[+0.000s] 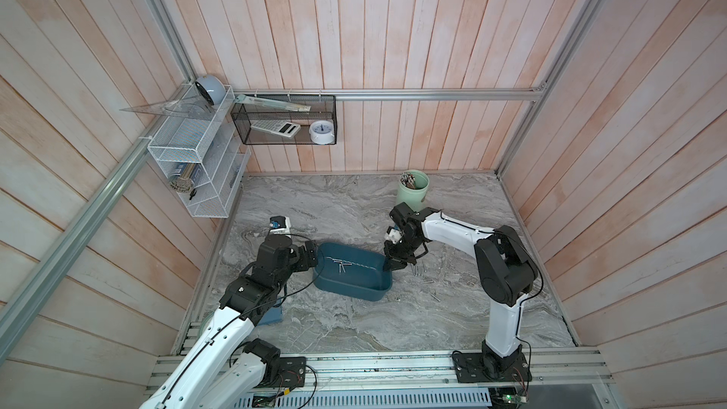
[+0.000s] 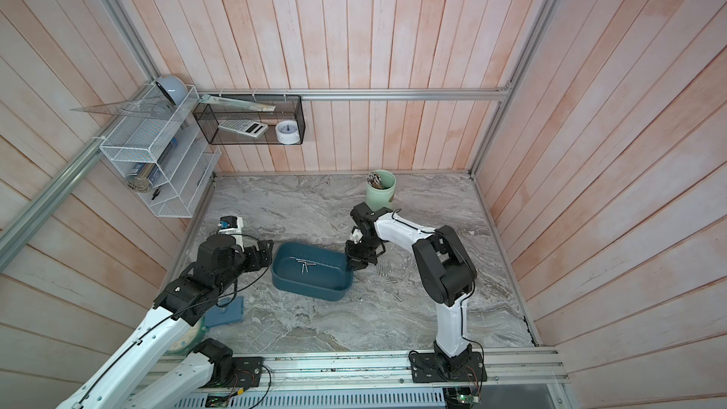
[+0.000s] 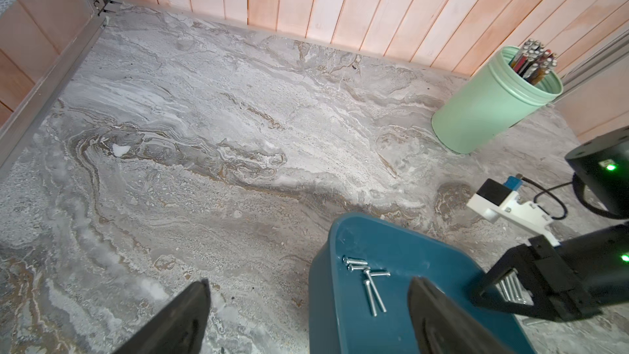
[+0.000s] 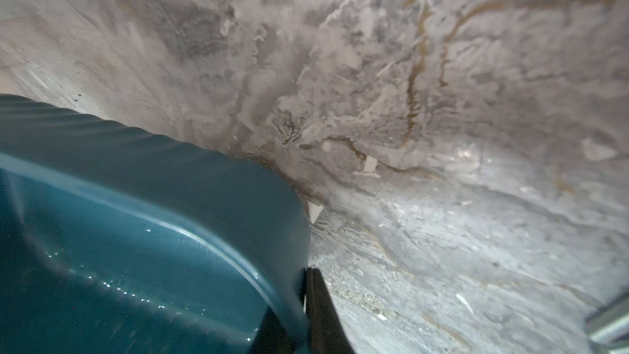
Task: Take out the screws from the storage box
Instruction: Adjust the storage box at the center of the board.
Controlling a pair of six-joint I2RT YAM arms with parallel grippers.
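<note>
Left wrist view: five screws [image 3: 366,279] lie loose on the storage box [image 3: 408,250] floor. More lie on the table [image 1: 452,320] just beside one end of the box. Right gripper [image 1: 394,265] pinches that end wall, likely to steady or tip the box. Left gripper [image 3: 310,281] is spread wide high near the opposite wall, holding nothing, probably lining up a pick.

storage box [image 4: 143,206] blurred and cropped, right end effector [image 4: 303,296] mostly cut off

Pale pink plank walls [image 1: 393,33] enclose a grey marble tabletop [image 1: 334,206].
</note>
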